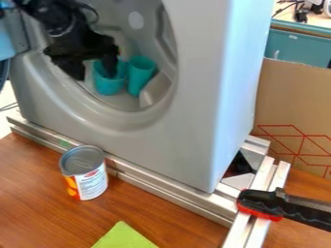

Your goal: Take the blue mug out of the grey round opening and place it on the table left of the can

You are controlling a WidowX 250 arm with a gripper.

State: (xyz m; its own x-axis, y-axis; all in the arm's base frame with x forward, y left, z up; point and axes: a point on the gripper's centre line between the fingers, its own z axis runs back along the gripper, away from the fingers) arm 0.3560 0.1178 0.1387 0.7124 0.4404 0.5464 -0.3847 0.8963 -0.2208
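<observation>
Teal cup [107,85] inside grey housing [161,140], pincer [95,76] open at rim, 2nd cup [140,75] adj., can [86,177] on tbl [32,208] o/s

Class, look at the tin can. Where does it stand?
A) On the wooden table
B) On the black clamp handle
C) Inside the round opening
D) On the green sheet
A: the tin can stands upright on the wooden table, beside the metal rail.
</observation>
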